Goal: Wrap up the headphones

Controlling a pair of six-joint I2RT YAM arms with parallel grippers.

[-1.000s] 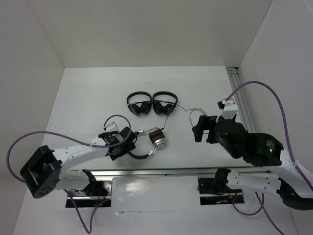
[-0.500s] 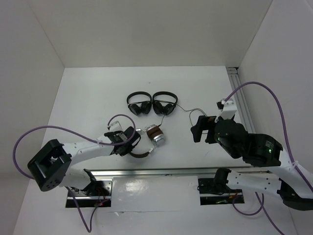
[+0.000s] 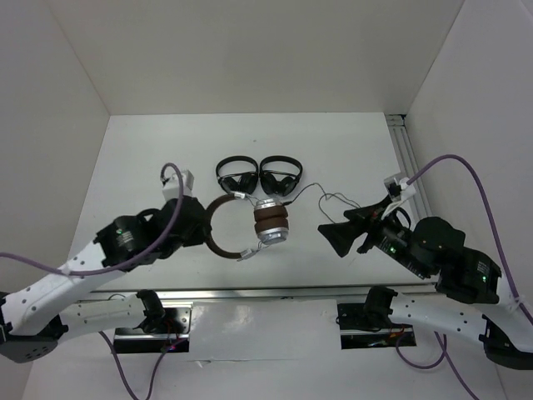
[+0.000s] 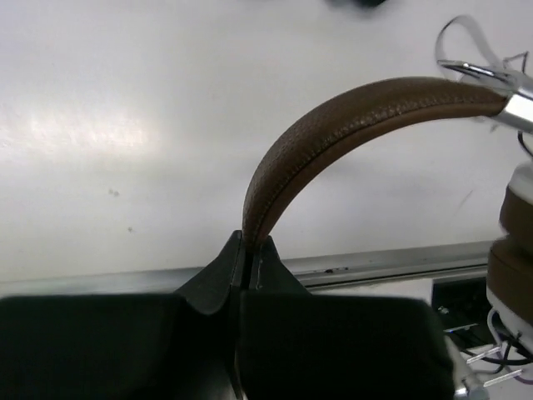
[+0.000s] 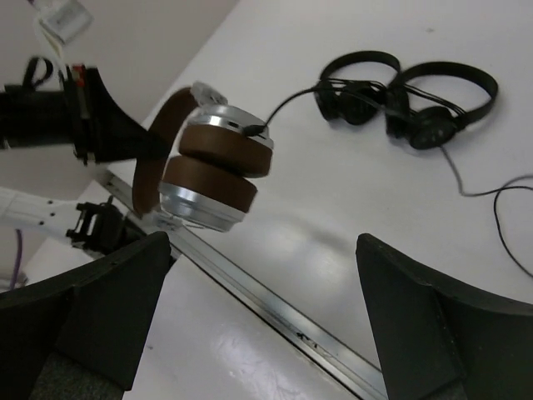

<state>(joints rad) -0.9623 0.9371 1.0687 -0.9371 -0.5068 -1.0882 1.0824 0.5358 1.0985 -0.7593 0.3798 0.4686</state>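
Brown-banded headphones [image 3: 270,223] pinched at headband by left gripper [image 4: 248,250], earcups centre frame; right gripper [image 3: 329,237] gapes wide just right of them, cable [image 3: 310,188] looping between

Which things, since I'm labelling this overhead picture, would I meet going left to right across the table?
left gripper → headphones → right gripper. The two black headphones lie farther back, over the same span, so they are left out.

White arm links [image 3: 50,287], black joint housings [image 3: 133,237], looping purple cables [image 3: 455,157], black wedge-shaped end effector fingers [image 5: 416,317]
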